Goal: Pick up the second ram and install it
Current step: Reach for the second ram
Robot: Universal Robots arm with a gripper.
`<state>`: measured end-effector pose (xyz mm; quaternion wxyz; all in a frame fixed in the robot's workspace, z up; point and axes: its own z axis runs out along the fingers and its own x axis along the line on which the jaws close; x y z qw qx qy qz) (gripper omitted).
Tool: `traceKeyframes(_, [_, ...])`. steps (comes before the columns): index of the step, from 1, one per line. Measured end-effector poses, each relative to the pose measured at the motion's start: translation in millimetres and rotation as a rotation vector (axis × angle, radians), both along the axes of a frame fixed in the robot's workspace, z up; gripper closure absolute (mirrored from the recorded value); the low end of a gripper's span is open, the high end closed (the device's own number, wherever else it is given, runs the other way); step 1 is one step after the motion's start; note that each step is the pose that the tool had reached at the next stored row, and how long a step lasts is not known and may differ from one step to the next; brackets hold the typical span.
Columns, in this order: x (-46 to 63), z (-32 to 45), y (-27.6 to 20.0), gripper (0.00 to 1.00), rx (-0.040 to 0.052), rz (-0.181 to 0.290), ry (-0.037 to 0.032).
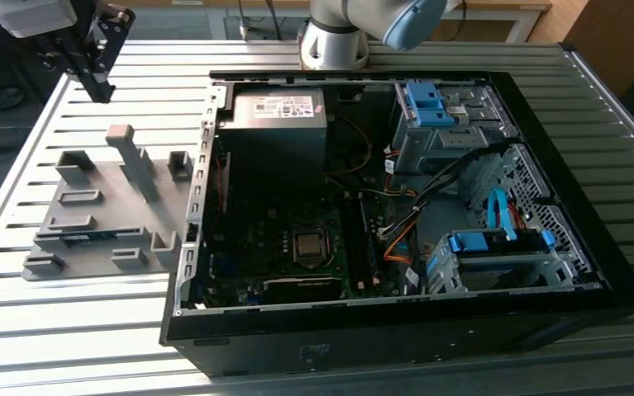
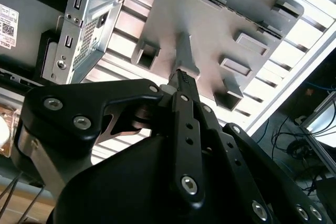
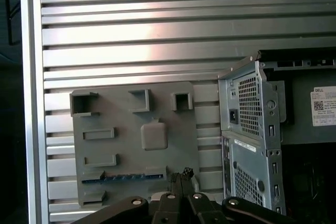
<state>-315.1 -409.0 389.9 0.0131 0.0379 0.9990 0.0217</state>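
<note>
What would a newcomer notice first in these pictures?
The open computer case dominates the exterior view, its insides exposed. On that view's left lies a grey holder block; the first wrist view shows the blue-green second ram lying in one of its slots. The gripper hangs at the exterior view's upper left, jaws shut and empty.

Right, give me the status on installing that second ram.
Done: nothing yet. The second ram lies in its slot on the grey holder, outside the computer case. In hand: nothing; the gripper hovers above the holder, fingers shut and empty. Left: the pick-up and the install.
</note>
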Motion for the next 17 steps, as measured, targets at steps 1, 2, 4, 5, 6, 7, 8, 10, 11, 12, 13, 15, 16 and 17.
traceKeyframes(1, [-1.8,0.0,-0.3,0.89,0.0,0.0,0.0])
traceKeyframes(2, [-3.7,-0.1,-0.7,0.89,0.0,0.0,-0.0001])
traceKeyframes(4, [-7.3,-0.1,-1.4,0.89,0.0001,0.0,0.0])
traceKeyframes(5, [-8.9,-0.1,-2.1,0.89,0.0001,0.0,-0.0001])
traceKeyframes(6, [-10.5,-0.1,-3.0,0.89,0.0,0.0,0.0])
traceKeyframes(7, [-12.1,0.0,-3.9,0.89,0.0,0.0,0.0])
traceKeyframes(8, [-13.8,-0.1,-4.8,0.89,0.0001,0.0,0.0])
traceKeyframes(10, [-17.5,-0.1,-6.5,0.89,0.0,0.0,0.0])
traceKeyframes(11, [-19.3,-0.1,-7.2,0.89,0.0001,0.0,-0.0001])
traceKeyframes(12, [-21.3,-0.2,-8.0,0.89,0.0001,0.0,-0.0001])
traceKeyframes(13, [-23.4,-0.1,-8.8,0.89,0.0,0.0,0.0])
traceKeyframes(15, [-27.4,-0.1,-10.2,0.89,0.0,0.0,0.0])
traceKeyframes(16, [-29.3,-0.2,-10.8,0.89,0.0,0.0,0.0])
traceKeyframes(17, [-31.1,-0.2,-11.5,0.89,0.0001,0.0,-0.0001])
